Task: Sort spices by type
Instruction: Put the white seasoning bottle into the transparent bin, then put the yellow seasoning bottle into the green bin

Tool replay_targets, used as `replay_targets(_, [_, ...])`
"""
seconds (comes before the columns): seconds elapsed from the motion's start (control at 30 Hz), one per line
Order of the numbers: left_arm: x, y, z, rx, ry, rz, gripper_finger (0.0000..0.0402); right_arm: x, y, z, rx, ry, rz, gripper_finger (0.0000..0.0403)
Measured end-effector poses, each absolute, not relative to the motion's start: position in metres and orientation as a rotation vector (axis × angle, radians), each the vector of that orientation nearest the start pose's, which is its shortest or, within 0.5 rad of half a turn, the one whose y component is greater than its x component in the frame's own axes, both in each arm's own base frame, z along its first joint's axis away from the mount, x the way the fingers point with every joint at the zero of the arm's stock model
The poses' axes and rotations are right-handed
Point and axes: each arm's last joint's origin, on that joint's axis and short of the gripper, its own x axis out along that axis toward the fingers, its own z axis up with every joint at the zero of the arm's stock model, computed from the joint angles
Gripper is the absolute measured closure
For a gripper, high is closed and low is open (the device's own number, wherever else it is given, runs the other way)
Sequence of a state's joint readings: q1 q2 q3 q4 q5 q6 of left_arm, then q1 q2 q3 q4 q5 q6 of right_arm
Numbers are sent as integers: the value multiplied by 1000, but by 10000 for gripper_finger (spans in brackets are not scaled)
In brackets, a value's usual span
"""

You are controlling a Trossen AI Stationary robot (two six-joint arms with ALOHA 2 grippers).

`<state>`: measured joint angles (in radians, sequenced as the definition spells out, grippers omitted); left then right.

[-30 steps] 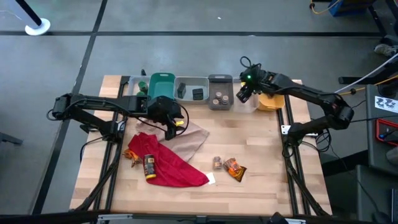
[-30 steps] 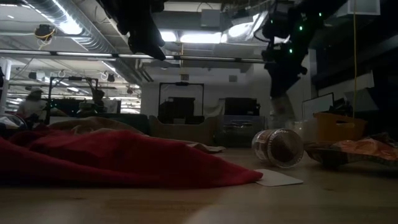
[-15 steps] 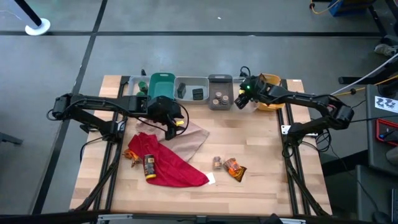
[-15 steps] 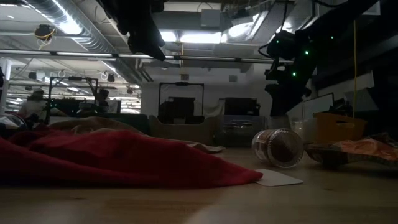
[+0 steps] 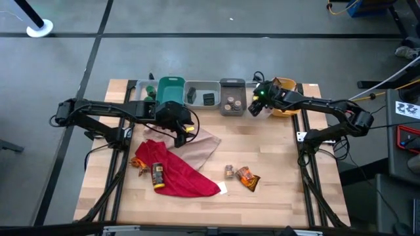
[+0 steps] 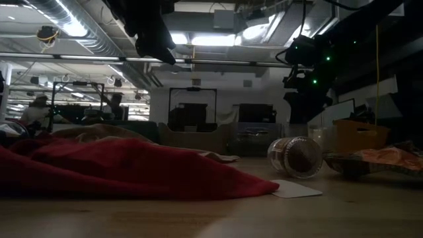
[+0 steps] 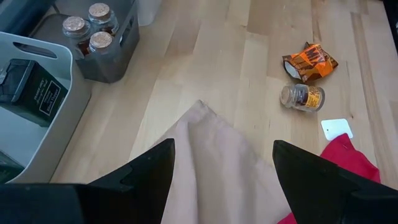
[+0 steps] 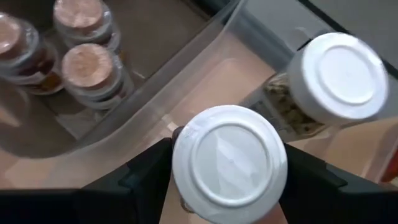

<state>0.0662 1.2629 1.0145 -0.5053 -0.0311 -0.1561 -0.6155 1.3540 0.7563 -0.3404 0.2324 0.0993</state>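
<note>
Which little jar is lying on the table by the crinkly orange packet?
Start at the wooden table and find the red cloth spread across its front. Just past the cloth's edge sits an orange-brown crinkly packet. Beside it is the small clear glass jar, the only jar tipped on its side and outside a bin.

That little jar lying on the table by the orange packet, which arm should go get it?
Probably the left. The left gripper is open and empty above the tan cloth, facing the small jar. The right gripper is busy with a white-capped jar by the bins.
</note>
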Motion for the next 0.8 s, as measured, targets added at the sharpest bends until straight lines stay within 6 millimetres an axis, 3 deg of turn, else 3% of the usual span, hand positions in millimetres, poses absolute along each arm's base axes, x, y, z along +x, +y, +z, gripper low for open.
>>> replay_targets(0.47, [262,18,287,-166,745,153,147,203,-150,196,287,980,-755,151])
replay_targets(0.8, [261,18,286,-167,763,152,147,200,-147,227,323,1147,-733,151])
